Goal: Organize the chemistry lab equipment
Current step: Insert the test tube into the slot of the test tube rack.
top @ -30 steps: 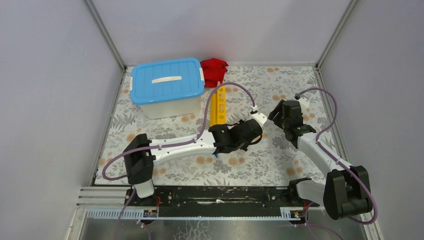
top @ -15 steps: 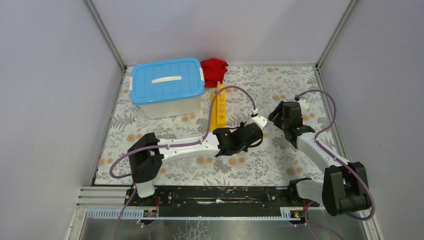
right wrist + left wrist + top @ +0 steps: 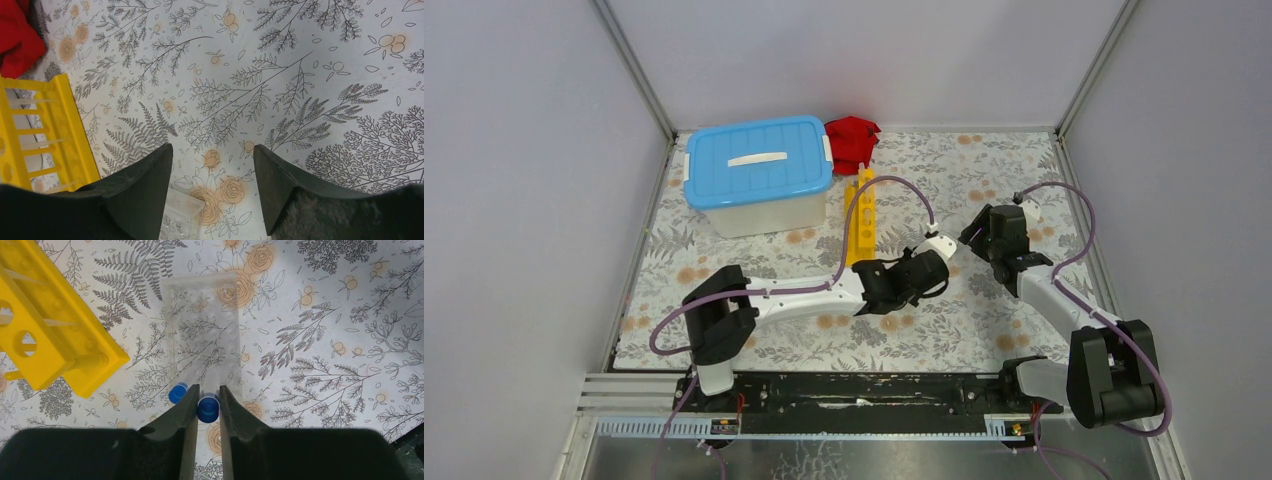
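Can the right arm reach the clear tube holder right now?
Likely yes: the right gripper hangs open right beside the clear tube holder, nothing between. But the left gripper, shut on a blue-capped tube, crowds one end of it.

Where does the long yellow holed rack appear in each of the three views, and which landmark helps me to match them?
Top external: the long yellow holed rack lies at centre, just right of the white blue-lidded tub.
Left wrist: upper left corner, one end only.
Right wrist: left edge, cut off by the frame.
Shared landmark: the clear tube holder beside the rack's end, seen in both wrist views; I cannot make it out from above.
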